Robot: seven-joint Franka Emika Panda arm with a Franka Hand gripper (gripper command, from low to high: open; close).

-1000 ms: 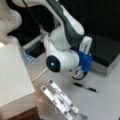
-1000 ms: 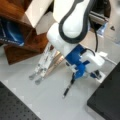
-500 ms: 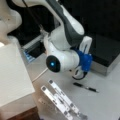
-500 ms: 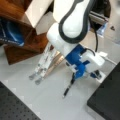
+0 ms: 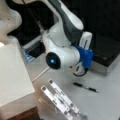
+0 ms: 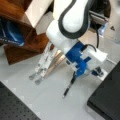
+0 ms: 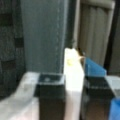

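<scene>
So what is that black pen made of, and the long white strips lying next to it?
The pen looks like plastic: a thin dark barrel with a slight shine and a paler band. The white strips could be painted metal or hard plastic: flat, stiff-looking bars with small dark holes and greyish ends. The gripper hangs near the pen; its blue mount looks like matte plastic.

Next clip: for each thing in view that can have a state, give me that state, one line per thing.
hand: fingers a narrow gap apart in the wrist view, a thin white piece gripped.
pen: lying flat on the table, cap on, apart from the hand.
metal rails: lying flat side by side on the table, untouched.
white box: closed, resting at a front view's left.
</scene>
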